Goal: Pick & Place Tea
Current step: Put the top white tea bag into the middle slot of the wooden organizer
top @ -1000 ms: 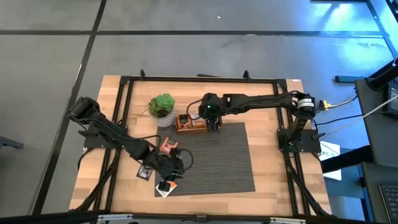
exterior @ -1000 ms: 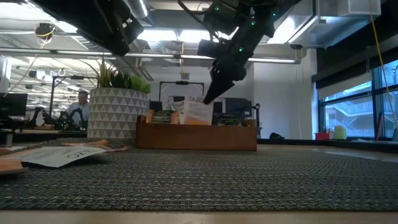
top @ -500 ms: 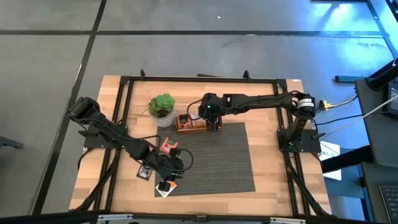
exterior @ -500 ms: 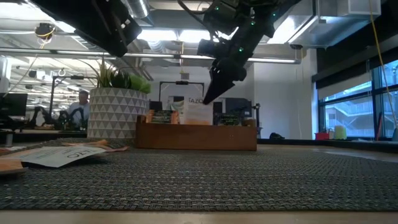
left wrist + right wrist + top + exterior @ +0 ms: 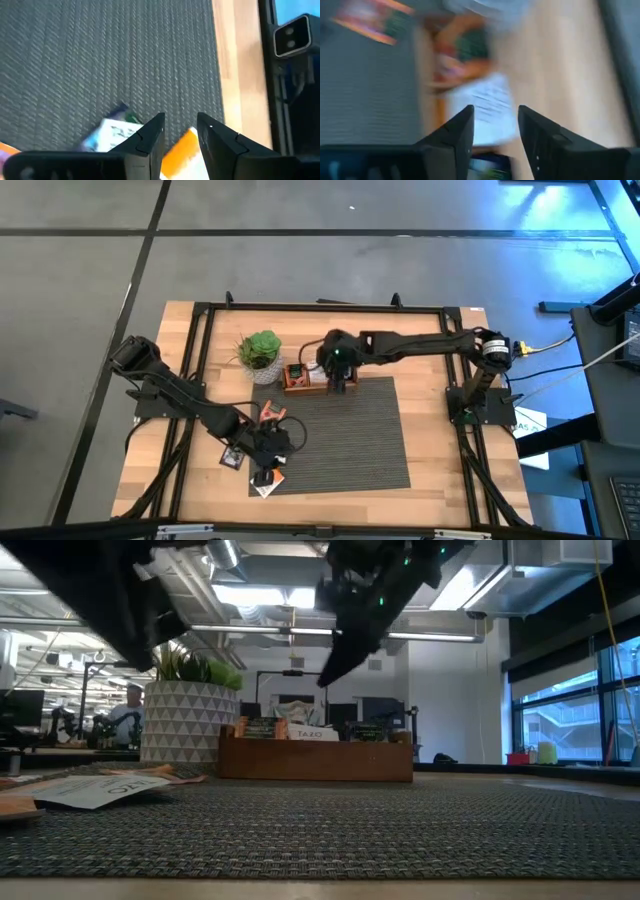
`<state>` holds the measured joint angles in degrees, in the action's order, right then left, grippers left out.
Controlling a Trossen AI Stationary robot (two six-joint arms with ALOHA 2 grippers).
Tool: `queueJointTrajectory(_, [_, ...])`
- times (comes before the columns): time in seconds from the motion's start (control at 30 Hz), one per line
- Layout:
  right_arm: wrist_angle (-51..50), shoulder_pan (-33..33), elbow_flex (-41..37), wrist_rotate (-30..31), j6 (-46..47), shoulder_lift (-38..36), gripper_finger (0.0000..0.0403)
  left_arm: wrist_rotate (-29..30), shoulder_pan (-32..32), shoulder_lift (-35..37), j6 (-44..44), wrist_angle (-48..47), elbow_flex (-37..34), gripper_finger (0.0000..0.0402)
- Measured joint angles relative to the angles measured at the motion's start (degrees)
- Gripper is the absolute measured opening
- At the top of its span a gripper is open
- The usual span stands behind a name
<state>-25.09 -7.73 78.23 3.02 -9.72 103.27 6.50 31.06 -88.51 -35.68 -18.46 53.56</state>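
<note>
Two dark, near-black jointed arms, left arm and right arm, each ending in two black angular wedge-shaped fingers, with small green indicator lights on the right arm's wrist housing, frame centre.

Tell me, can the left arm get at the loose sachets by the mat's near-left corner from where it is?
Probably yes. The left end effector hangs open right above the sachets at the mat's edge, nothing lying between them. The right end effector is far off at the wooden tray.

"TAZO" on a white sachet in the wooden tray.
</note>
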Motion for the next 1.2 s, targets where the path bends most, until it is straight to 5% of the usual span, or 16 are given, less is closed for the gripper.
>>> queueJointTrajectory(0.13, [1.39, 4.22, 0.07, -9.48, 5.11, 0.46, 0.0156, -0.19, 1.89, -0.02, -6.5, 2.51, -3.52, 0.0111])
queueJointTrajectory(0.6, [25.18, 18.6, 0.02, -10.25, 14.14, 11.73, 0.0156, 4.8, 6.32, -0.04, -20.71, 1.87, -12.54, 0.0111])
queueJointTrajectory(1.2, [38.68, 17.93, -0.04, -11.31, 45.42, 23.61, 0.0156, 8.17, 6.53, 0.02, -22.15, 4.06, -15.53, 0.0107])
